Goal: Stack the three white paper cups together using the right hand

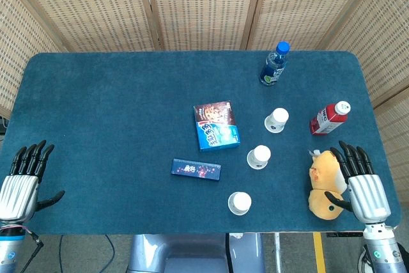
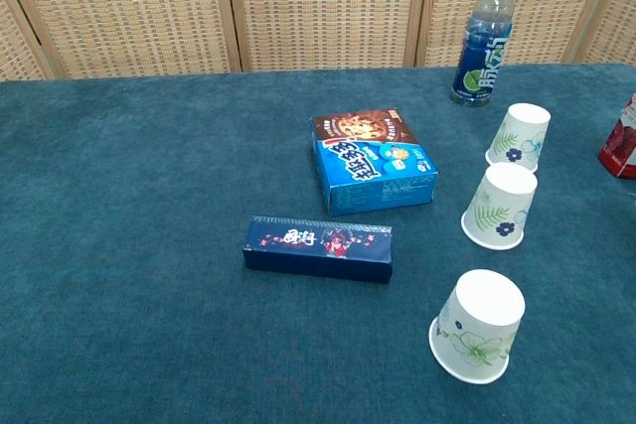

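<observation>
I see the three paper cups standing upside down and apart in a loose diagonal line: near cup (image 2: 478,339), middle cup (image 2: 500,206), far cup (image 2: 519,136). Inverted, each should nest over the next. My right hand (image 1: 363,184) rests flat by the plush toy (image 1: 324,183), fingers spread, holding nothing; my left hand (image 1: 24,177) likewise idle
</observation>
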Tool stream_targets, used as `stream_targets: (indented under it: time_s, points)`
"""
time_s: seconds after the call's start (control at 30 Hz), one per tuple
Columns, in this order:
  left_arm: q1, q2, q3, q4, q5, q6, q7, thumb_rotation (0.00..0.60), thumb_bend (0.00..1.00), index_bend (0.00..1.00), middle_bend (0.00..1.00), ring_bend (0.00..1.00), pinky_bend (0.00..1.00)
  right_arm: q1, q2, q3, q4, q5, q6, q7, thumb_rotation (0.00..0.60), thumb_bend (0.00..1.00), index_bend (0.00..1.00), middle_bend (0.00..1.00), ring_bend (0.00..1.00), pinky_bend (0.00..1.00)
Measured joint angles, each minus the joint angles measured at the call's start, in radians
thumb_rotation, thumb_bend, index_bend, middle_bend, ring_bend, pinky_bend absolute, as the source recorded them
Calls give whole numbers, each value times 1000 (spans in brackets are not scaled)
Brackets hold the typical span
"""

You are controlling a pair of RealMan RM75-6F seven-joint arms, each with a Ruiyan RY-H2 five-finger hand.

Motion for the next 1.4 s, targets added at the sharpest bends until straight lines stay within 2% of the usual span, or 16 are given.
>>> stream_targets:
  time_s: [0.3, 0.93, 1.4]
  points:
    - [-2, -1, -2, 3, -5, -5, -5, 600, 79, 0, 0, 0, 0, 3, -5, -5, -2, 0, -11, -3, 600, 155, 41, 0, 0, 0]
    - [0, 1, -10, 1, -15, 1, -9, 600, 79, 0, 0, 0, 0, 10, 2, -10, 10, -36, 5, 49, 600, 154, 165, 0, 0, 0]
    - [-1, -5, -11, 4, -15, 1, 6, 600, 79, 0, 0, 0, 0, 93, 39, -58, 24, -175, -58, 160, 600, 152, 217, 0, 0, 0]
